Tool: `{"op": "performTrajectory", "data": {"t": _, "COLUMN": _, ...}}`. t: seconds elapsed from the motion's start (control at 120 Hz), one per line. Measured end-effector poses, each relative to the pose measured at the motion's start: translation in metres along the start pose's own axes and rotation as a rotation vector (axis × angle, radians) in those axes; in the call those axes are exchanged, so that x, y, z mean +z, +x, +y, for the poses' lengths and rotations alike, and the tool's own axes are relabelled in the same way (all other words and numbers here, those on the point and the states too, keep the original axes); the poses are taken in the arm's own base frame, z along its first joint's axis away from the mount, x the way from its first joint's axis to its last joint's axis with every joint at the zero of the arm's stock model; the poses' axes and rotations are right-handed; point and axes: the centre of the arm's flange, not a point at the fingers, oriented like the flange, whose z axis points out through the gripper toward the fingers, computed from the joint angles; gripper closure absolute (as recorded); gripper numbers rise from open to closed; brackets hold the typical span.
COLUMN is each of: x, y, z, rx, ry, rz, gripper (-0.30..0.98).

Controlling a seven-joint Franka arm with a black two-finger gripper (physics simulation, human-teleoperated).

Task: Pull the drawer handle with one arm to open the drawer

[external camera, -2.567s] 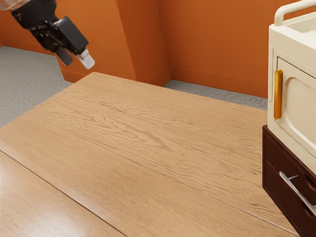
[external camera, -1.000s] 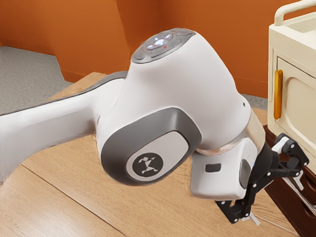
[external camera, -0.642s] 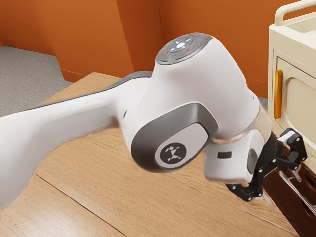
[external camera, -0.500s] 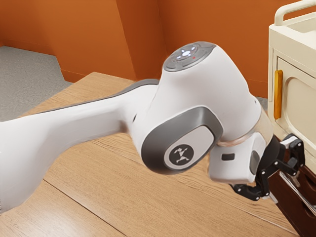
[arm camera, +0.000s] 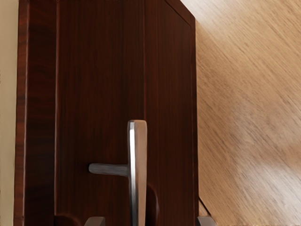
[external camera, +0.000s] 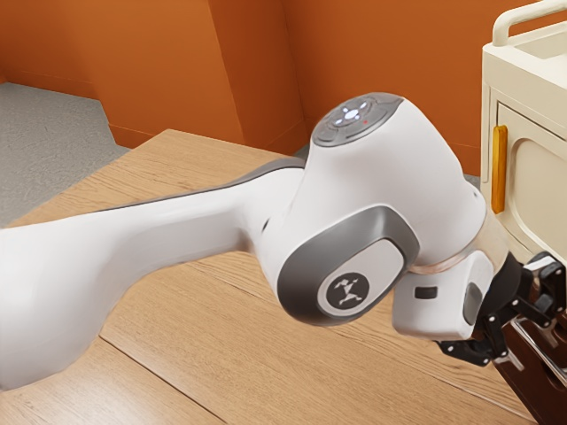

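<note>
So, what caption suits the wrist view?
Open fingers on either side of a silver handle on a dark wooden drawer.

silver handle (arm camera: 138, 169) cropped by edge, cream cabinet (external camera: 533, 173) cut off, brown drawers (arm camera: 94, 94) partly behind pincer (external camera: 539, 347)

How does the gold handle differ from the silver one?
Colour: the gold handle is a warm yellow-gold, while the silver handle is shiny metal.
Direction: the gold handle runs upright, while the silver handle runs crosswise along the dark drawer.
Gripper: the silver handle has the open gripper close by, while the gold handle is farther from it.
Both are long, straight, narrow handles.
</note>
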Motion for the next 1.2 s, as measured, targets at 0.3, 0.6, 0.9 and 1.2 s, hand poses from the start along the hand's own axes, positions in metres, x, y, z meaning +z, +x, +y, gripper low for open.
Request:
{"op": "performTrajectory", "data": {"t": 0.3, "x": 0.013, "y": -0.006, "z": -0.001, "rx": 0.046, "ry": -0.008, "rz": -0.008, "gripper": 0.51}}
{"op": "performTrajectory", "data": {"t": 0.6, "x": 0.017, "y": -0.009, "z": 0.000, "rx": 0.064, "ry": -0.011, "rz": -0.007, "gripper": 0.62}}
{"op": "performTrajectory", "data": {"t": 0.9, "x": 0.016, "y": -0.007, "z": 0.007, "rx": 0.077, "ry": -0.019, "rz": -0.011, "gripper": 0.70}}
{"op": "performTrajectory", "data": {"t": 1.2, "x": 0.001, "y": 0.000, "z": 0.032, "rx": 0.076, "ry": -0.037, "rz": -0.026, "gripper": 0.69}}
